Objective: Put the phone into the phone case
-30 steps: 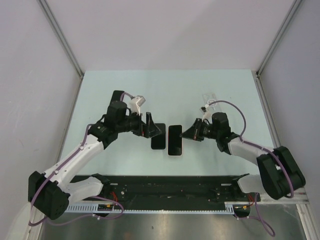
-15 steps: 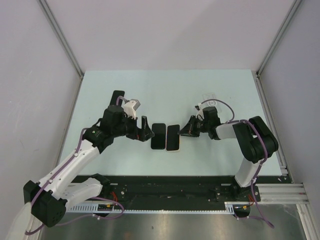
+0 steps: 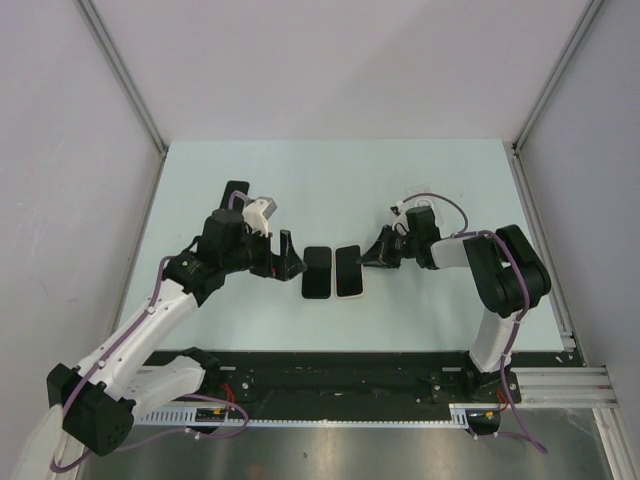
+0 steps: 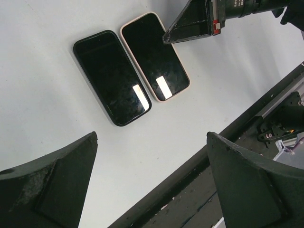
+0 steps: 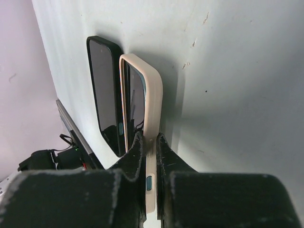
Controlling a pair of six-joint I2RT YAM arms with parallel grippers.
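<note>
Right pincer [image 3: 366, 260] has its jaws drawn narrow, almost together. Its tip rests against the right-hand rim of the phone case [image 3: 348, 271], toward that rim's far end. From the right wrist view, the pincer [image 5: 149, 140] shows only a slit between its fingers [image 5: 135, 152], and the cream rim of the case [image 5: 153, 90] runs into that slit. Whether the rim is pinched or merely pressed cannot be told.

The case lies flat on the pale worktop [image 3: 330, 180], cream-edged with a dark, glossy inside [image 4: 154, 57]. Just beside it on the left lies the black phone [image 3: 317, 272], screen up, its long edge parallel to the case. The phone [image 4: 112, 78] is outside the case, and nothing grips it.

Left of the phone, the left pincer [image 3: 289, 257] stands wide, its jaws spread as far as they go and holding nothing. It is off the phone, pointing toward it. A black rail [image 3: 330, 370] runs along the near edge of the worktop.
</note>
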